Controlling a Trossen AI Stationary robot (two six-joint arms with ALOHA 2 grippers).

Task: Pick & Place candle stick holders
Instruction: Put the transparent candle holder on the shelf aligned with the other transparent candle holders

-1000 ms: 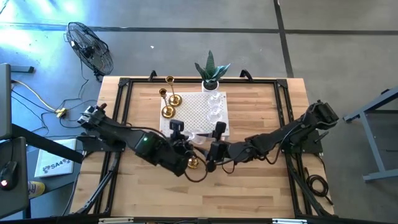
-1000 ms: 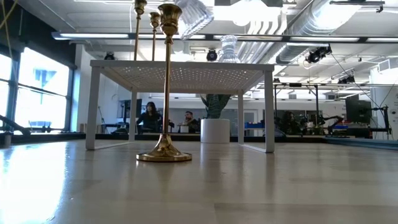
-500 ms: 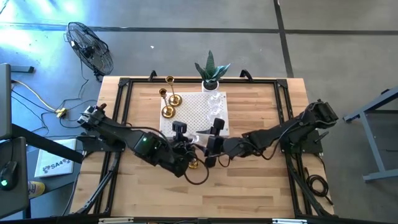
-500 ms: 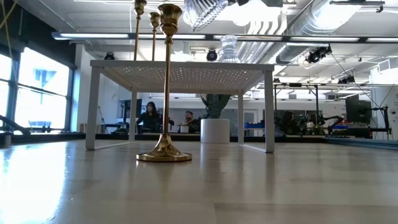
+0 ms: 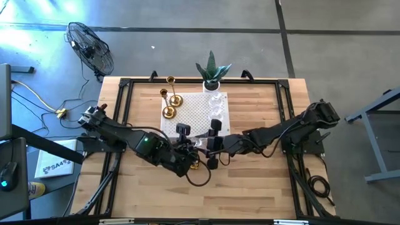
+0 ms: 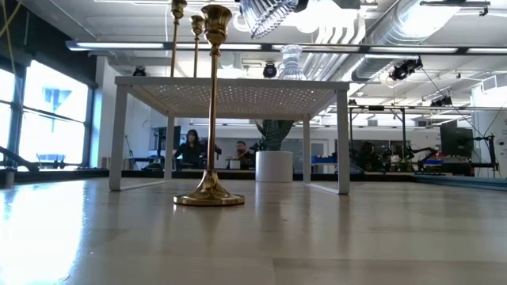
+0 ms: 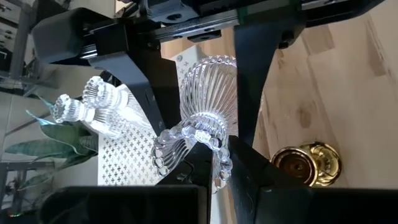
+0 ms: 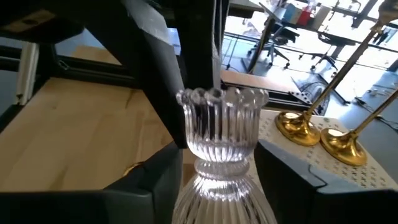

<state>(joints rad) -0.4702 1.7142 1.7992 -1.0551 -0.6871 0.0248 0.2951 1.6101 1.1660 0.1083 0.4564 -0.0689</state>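
Observation:
My left gripper (image 5: 190,142) is shut on a clear glass candle stick holder (image 5: 199,139), held high above the table; it also shows in the low view (image 6: 269,12). My right gripper (image 5: 206,141) is open. Its fingers stand on either side of the holder's ribbed flared foot (image 8: 214,193); I cannot tell whether they touch it. One gold holder (image 5: 195,164) stands on its round base on the table below them. Two more gold holders (image 5: 170,107) and clear glass ones (image 5: 215,107) stand on a white perforated stand (image 5: 200,115). My left gripper holds the glass holder by the scalloped rim of its cup (image 7: 219,155), one finger inside the cup and one outside. The fingers come at a slant from the table's left side. The holder is lifted clear and lies tilted, its foot toward the right gripper.
A green plant in a white pot (image 5: 212,74) stands at the table's far edge behind the stand. A black frame (image 5: 125,125) runs along the table's sides. Bare wood (image 5: 250,194) lies toward the near edge.
My right gripper has moved only a little, and its fingers stand around the glass holder's foot. My left gripper has shifted a little toward the right with the holder, which stays lifted clear.

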